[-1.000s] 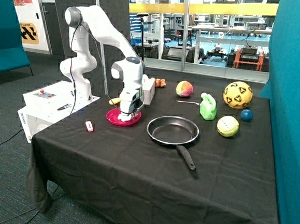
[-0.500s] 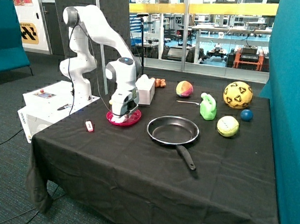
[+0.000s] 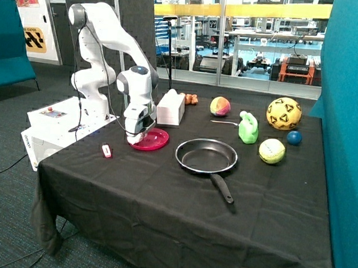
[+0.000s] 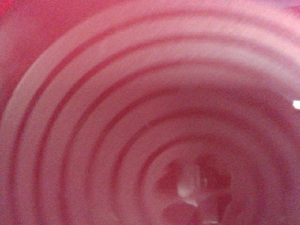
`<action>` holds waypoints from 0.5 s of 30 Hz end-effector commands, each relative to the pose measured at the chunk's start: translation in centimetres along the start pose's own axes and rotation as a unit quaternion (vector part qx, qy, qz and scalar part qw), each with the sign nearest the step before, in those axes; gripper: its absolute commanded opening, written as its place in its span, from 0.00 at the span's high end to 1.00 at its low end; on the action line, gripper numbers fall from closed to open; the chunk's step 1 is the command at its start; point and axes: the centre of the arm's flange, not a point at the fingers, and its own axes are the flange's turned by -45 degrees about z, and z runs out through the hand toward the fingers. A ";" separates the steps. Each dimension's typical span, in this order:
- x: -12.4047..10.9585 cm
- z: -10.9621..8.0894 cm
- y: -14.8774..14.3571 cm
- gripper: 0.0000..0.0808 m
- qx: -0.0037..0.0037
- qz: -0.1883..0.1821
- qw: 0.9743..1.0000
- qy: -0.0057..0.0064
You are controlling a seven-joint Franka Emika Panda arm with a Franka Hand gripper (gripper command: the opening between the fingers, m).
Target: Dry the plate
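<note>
We find the flat round red-pink plastic plate (image 3: 152, 140) on the black-draped tabletop (image 3: 162, 195), between a white box (image 3: 170, 108) and a black long-handled frying pan (image 3: 206, 156). The white arm's hand (image 3: 134, 139) presses down at the plate's edge nearest the small red-and-white object (image 3: 106, 150). Whether its fingers are clenched or released, we cannot tell. Wrist view: filled with the plate's pink concentric ridges (image 4: 140, 117), very close.
</note>
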 end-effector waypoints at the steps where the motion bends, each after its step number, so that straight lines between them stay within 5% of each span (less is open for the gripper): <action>1: -1.4 0.4 -3.3 1.00 -0.007 -0.030 1.000 0.002; 15: 2.3 1.2 -9.1 1.00 -0.007 -0.075 0.997 0.001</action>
